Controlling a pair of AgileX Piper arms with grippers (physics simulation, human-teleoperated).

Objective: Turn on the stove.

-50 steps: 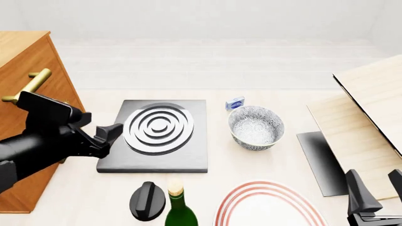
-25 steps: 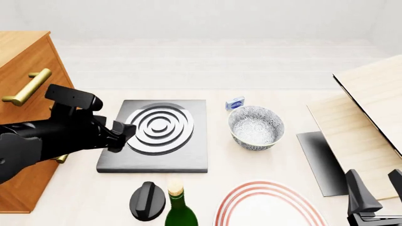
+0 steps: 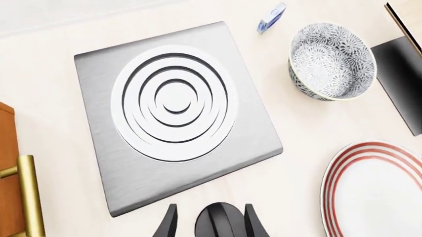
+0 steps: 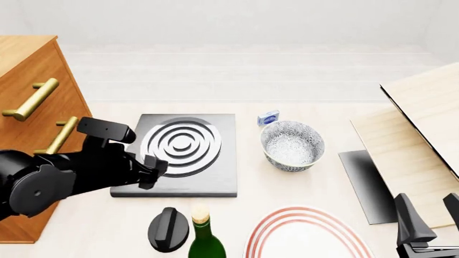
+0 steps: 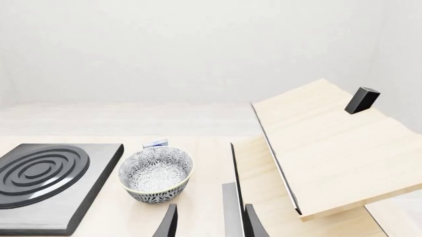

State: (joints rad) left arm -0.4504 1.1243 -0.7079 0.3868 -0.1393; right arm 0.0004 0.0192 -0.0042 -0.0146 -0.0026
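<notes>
The stove is a dark-grey square slab [image 4: 208,180] with silver-white burner rings [image 4: 183,142], also seen in the left wrist view [image 3: 250,133]. Its black ridged knob [image 4: 167,228] lies apart from it, on the table in front of the slab. My left gripper [image 4: 152,171] hovers open over the slab's front left part, above and behind the knob. In the left wrist view the knob [image 3: 223,223] shows between the spread fingertips [image 3: 169,224]. My right gripper [image 4: 430,226] stays open at the table's front right corner, holding nothing [image 5: 211,227].
A wooden cabinet [image 4: 29,64] with brass handles stands at the left. A green bottle [image 4: 205,239] stands right beside the knob. There is a red-rimmed plate [image 4: 308,242], a patterned bowl [image 4: 292,145], a small blue item [image 4: 268,117], a dark sheet [image 4: 366,183] and a tilted wooden board [image 4: 423,118].
My left arm has swung away from the cabinet, to the right and toward the table's front, with its gripper now over the slab's front left part. The right arm has not moved.
</notes>
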